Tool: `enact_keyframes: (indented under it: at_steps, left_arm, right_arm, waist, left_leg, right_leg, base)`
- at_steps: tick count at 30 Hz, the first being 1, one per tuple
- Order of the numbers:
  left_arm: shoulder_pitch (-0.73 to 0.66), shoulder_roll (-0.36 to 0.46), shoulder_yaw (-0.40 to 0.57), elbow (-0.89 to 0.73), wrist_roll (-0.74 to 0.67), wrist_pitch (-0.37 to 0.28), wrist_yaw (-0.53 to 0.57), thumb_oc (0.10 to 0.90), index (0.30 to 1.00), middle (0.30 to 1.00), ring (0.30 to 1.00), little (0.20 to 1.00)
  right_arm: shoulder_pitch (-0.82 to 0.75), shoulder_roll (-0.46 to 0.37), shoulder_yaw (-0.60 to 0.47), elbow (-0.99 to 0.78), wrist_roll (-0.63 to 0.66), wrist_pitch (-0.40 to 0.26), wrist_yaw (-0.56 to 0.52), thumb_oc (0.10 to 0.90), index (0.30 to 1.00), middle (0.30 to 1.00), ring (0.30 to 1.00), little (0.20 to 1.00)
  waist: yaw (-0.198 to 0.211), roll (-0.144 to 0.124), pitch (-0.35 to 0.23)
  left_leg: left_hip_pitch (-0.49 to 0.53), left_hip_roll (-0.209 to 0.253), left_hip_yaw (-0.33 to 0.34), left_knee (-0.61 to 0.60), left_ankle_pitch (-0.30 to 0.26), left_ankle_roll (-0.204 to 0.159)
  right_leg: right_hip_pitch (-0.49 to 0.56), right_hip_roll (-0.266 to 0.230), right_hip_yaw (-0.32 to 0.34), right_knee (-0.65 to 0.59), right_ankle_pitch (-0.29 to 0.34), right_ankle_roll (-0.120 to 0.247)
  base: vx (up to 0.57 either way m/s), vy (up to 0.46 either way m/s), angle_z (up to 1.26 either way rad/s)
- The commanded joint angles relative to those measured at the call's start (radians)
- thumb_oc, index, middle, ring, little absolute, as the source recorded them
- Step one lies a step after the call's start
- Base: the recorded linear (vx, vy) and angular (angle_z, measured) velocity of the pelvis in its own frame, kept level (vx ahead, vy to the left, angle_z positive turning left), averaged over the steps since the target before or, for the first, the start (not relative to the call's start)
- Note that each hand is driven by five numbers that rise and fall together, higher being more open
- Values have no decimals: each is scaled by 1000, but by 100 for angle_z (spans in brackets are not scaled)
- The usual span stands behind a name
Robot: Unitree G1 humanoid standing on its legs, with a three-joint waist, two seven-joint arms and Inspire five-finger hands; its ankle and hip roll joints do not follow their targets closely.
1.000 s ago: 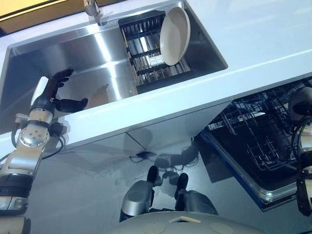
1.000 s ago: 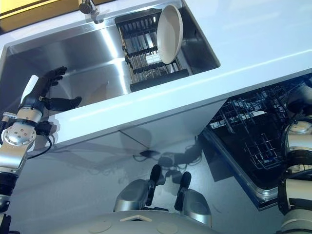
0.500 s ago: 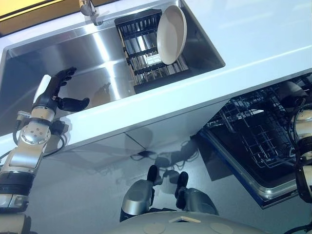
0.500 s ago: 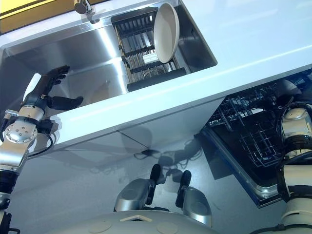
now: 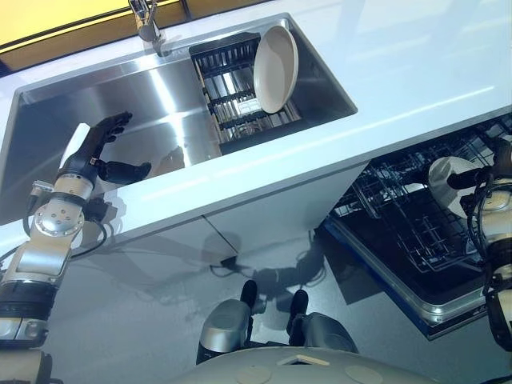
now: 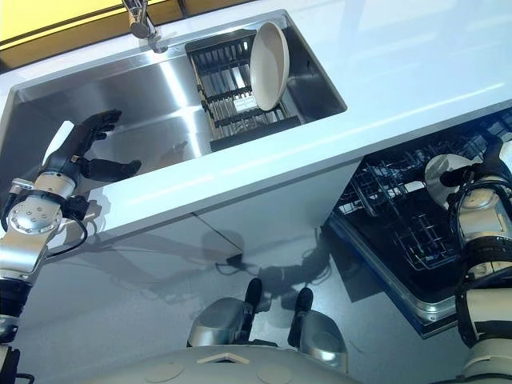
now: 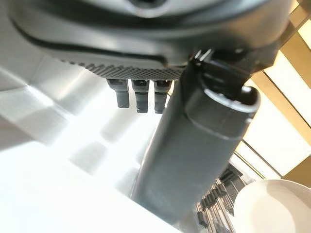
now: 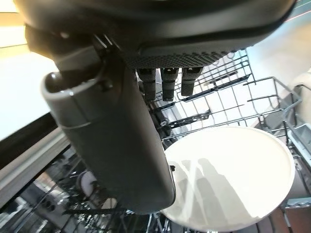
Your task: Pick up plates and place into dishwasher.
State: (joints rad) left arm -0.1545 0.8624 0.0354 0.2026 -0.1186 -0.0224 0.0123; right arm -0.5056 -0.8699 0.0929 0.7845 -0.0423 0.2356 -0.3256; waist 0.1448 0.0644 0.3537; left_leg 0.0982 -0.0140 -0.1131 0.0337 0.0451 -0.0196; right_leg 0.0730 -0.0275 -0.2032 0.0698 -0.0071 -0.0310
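Observation:
A beige plate [image 5: 276, 70] stands on edge in the black dish rack [image 5: 232, 100] at the right end of the steel sink [image 5: 120, 96]. My left hand [image 5: 100, 152] hovers open over the sink's front left part, holding nothing. A white plate [image 5: 446, 174] stands low in the dishwasher's wire rack [image 5: 400, 216] at the far right. My right hand [image 6: 490, 160] is open at that plate [image 8: 228, 177] and has let go of it.
The pale counter [image 5: 416, 56] runs round the sink, with a faucet [image 5: 144, 16] at the back. Below its right end the dishwasher's rack is pulled out over the open door [image 5: 432, 308]. Grey floor lies under the counter.
The right hand has opened and let go of the white plate in the dishwasher rack, and the plate's face now shows. The left hand stayed put. The camera shifted slightly.

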Motion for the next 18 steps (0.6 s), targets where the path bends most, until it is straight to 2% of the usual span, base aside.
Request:
enact_keyframes:
  at_steps: [1, 7, 9, 12, 14, 18]
  left_arm:
    - [42, 32, 63, -116, 14, -72, 40, 800, 900, 900, 900, 900]
    - [106, -4, 121, -137, 20, -94, 50, 800, 900, 900, 900, 900]
    - [134, -37, 152, -141, 34, -116, 57, 800, 900, 900, 900, 900]
    - [162, -73, 180, -152, 56, -137, 72, 800, 900, 900, 900, 900]
    - [170, -89, 195, -158, 80, -143, 85, 800, 900, 900, 900, 900]
    - [157, -94, 216, -169, 139, -147, 133, 800, 900, 900, 900, 900]
  right_arm:
    - [21, -56, -19, -142, -59, -108, -112, 800, 900, 900, 900, 900]
    - [151, 7, -151, -378, -21, -178, -161, 800, 900, 900, 900, 900]
    - [234, 67, -225, -469, 11, -244, -175, 800, 900, 900, 900, 900]
    - [351, 154, -300, -556, 36, -294, -180, 800, 900, 900, 900, 900]
    - [404, 205, -318, -577, 52, -312, -189, 800, 900, 900, 900, 900]
    - [515, 331, -321, -552, 105, -372, -129, 800, 900, 900, 900, 900]
  waist:
    - [0, -38, -156]
    - [-23, -48, -176]
    - [-39, -50, -190]
    - [-62, -52, -207]
    - [-79, -52, -216]
    - [-122, -50, -235]
  left_leg:
    - [-104, 15, -3, 77, -23, -48]
    - [-81, 11, 18, 65, -35, -36]
    - [-72, 8, 35, 58, -43, -29]
    - [-61, 5, 61, 53, -54, -22]
    - [-54, 4, 76, 51, -59, -17]
    - [-39, 1, 112, 44, -71, -5]
  right_leg:
    - [19, -6, 1, 75, -100, 57]
    - [32, -7, 16, 50, -91, 65]
    - [35, -8, 23, 38, -86, 70]
    - [35, -9, 34, 24, -79, 75]
    - [34, -10, 40, 17, -75, 76]
    - [33, -12, 66, 8, -67, 81]
  base:
    - [-11, 63, -2]
    - [-42, 80, -7]
    - [-94, 134, -9]
    - [-110, 142, -8]
    - [-112, 130, -7]
    - [-115, 127, -22]
